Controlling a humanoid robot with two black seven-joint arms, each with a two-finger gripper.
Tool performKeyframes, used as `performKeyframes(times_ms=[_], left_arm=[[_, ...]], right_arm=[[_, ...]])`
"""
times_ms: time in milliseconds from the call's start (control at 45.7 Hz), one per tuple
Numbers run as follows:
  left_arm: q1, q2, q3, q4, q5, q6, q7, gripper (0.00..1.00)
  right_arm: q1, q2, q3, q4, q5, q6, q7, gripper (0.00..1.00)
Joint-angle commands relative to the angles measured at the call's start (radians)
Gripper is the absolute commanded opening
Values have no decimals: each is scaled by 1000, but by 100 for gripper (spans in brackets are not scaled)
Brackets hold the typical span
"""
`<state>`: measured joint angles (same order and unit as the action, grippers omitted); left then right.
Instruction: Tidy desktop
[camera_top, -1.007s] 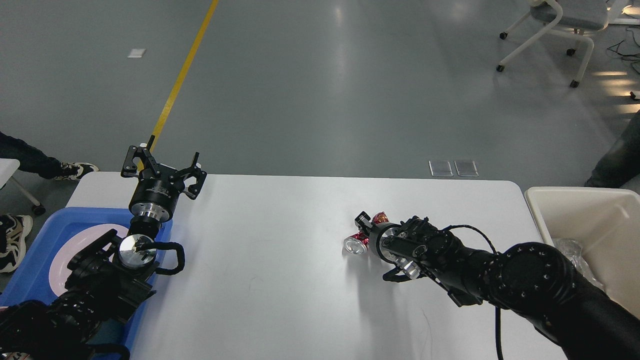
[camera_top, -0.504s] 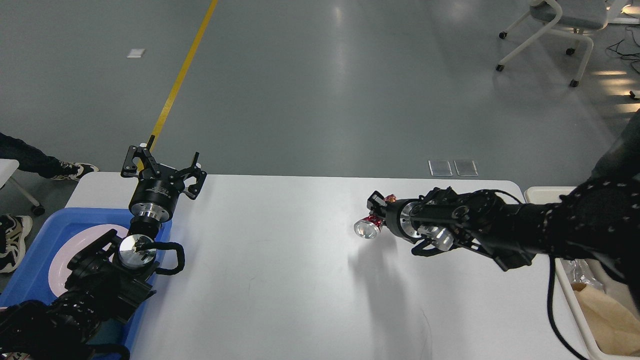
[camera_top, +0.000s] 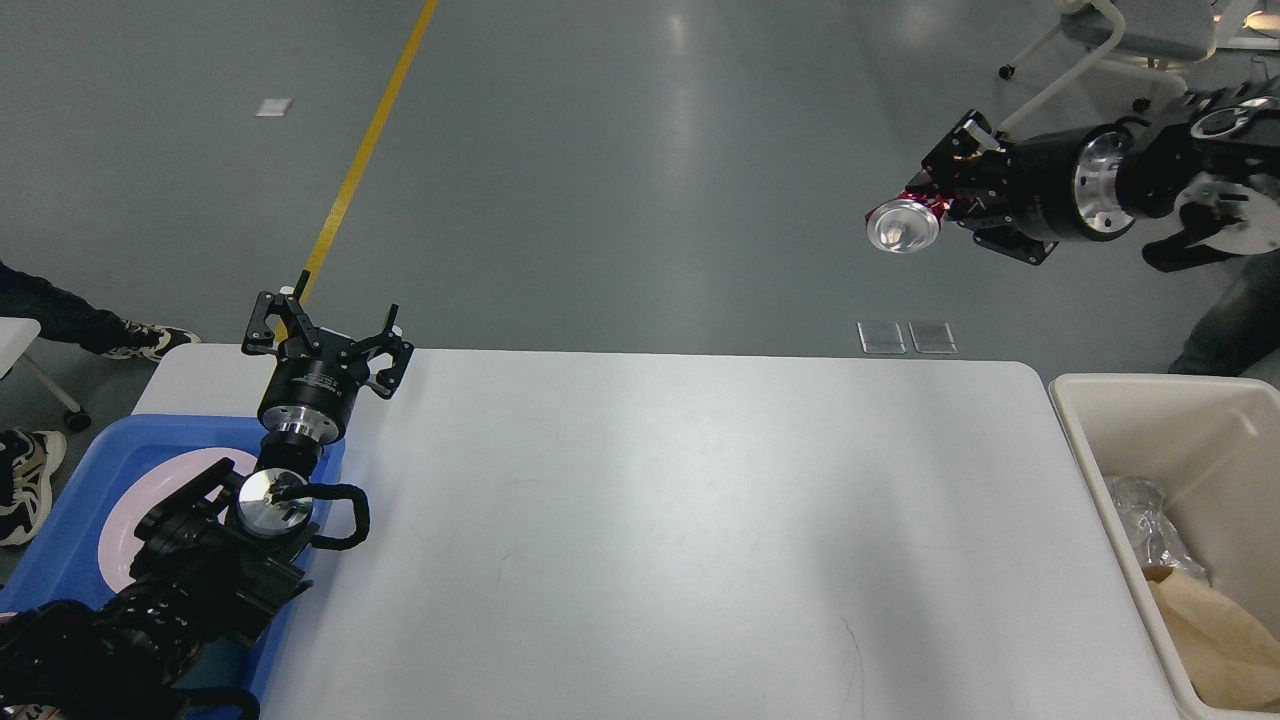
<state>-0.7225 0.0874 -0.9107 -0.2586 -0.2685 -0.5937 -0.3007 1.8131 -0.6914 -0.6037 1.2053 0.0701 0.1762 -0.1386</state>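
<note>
The white desktop (camera_top: 640, 520) fills the lower middle of the head view and bears nothing loose. My right gripper (camera_top: 945, 195) is raised high at the upper right, well above and beyond the desktop's far right corner. It is shut on a crushed red can (camera_top: 905, 222), whose silver end faces me. My left gripper (camera_top: 325, 325) is open and empty, pointing level over the desktop's far left corner, beside the blue tray.
A blue tray (camera_top: 75, 500) with a pink plate (camera_top: 135, 510) lies at the left edge. A cream bin (camera_top: 1130, 400) with clear plastic and brown paper stands at the right edge. Shoes show on the floor at left, a wheeled chair (camera_top: 1120, 60) at far right.
My right gripper lifted the red can off the desktop and swung it up and to the right. The left arm has not moved.
</note>
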Motion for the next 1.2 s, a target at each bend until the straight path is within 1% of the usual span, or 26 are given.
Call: performKeyframes(times_ms=[0,109,219,350,394,504,547,635,679,722,766,810,832,985,1182], left_arm=[[0,0,-1,-1,0,0,0,97],[0,0,-1,1,0,0,0,97],[0,0,1,-1,0,0,0,97],[0,0,-1,-1,0,0,0,97],[0,0,-1,-1,0,0,0,96],[0,0,1,-1,0,0,0,97],[0,0,1,1,0,0,0,97],[0,0,-1,-1,0,0,0,97],[0,0,-1,-1,0,0,0,97],[0,0,-1,-1,0,0,0,97],[0,0,-1,-1,0,0,0,97],[0,0,-1,-1,0,0,0,97],[0,0,-1,-1,0,0,0,97],[0,0,-1,1,0,0,0,97],[0,0,-1,-1,0,0,0,97]], right_arm=[[-26,-40,-47,-32,-10,-23,1,1],[-112,-86,-108,-102,-9,-107,2,2],[-270,-118,-103,-239,-7,-185,8,4],[-457,-115,-87,-417,-7,-196,11,9],[-530,-112,-64,-467,-4,-198,13,14],[-633,-111,18,-515,-7,-201,13,21],[-698,-109,50,-562,-9,-202,13,31],[-774,-71,61,-653,-10,-202,13,58],[-810,-33,59,-703,-10,-204,13,65],[-848,-1,58,-751,-10,-204,13,69],[-882,24,58,-789,-10,-204,13,77],[-908,46,58,-817,-10,-204,13,96],[-919,55,61,-826,-10,-204,11,100],[-956,79,68,-830,-7,-196,7,100],[-946,90,107,-837,-9,-196,11,100]])
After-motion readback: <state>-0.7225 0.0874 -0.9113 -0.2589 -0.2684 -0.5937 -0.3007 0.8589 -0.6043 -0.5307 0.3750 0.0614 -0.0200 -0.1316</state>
